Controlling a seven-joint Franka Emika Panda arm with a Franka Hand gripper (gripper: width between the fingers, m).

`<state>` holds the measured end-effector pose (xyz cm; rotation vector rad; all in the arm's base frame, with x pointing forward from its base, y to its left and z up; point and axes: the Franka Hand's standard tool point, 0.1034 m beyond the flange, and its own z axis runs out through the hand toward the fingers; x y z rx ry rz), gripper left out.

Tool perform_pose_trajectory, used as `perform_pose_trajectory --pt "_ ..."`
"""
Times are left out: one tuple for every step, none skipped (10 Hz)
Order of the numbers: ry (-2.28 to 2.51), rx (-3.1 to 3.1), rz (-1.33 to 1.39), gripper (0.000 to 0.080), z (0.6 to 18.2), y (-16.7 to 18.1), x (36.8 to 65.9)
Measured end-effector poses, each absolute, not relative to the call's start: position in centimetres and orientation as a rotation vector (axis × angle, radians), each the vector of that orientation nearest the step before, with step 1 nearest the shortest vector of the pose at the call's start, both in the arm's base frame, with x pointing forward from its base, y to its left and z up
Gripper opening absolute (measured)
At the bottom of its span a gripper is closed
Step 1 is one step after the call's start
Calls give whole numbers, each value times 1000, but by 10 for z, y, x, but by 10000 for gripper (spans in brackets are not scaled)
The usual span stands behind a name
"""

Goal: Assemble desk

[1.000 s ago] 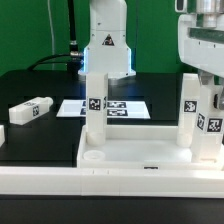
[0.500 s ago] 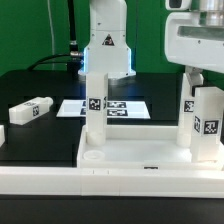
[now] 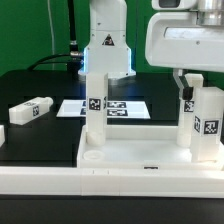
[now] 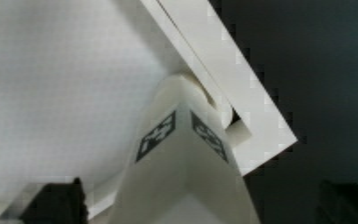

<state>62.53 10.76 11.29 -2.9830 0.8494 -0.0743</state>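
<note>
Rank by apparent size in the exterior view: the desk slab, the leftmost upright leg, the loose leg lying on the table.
Desk slab, largest.
Leftmost upright leg, next.
Loose leg looks smallest, but it lies farther back, so that order is unsure.

No words, numbers or brand marks could be read in either view. Only black-and-white coded tags and a warning triangle showed.
- Standing leg [image 3: 93, 105], exterior view's left: two tags, one seen edge-on.
- Rear leg [image 3: 187, 112] and front leg [image 3: 208, 125], exterior view's right: tags on both.
- Loose leg [image 3: 30, 110], lying on the worktop [image 3: 40, 145]: small tags.
- Marker board [image 3: 128, 108]: several tags.
- Wrist-view leg [image 4: 179, 140]: two tags, blurred.
</note>
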Motion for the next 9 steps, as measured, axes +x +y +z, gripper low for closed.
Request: perform_pose_trajectory --pt "737 -3018 -78 649 113 107 625" --pt "596 -3063 -84 649 112 107 625" --pt "425 -3114 -97 649 112 106 626" --pt "264 -3147 -99 649 112 104 626" --pt "90 -3160 -99 649 113 102 627" --pt "8 -3165 -99 649 113 101 627" --pt "-42 -3171 -98 649 113 100 627" --pt "-34 -3171 -99 521 113 100 627" --pt "-33 -3171 -99 383 113 100 627"
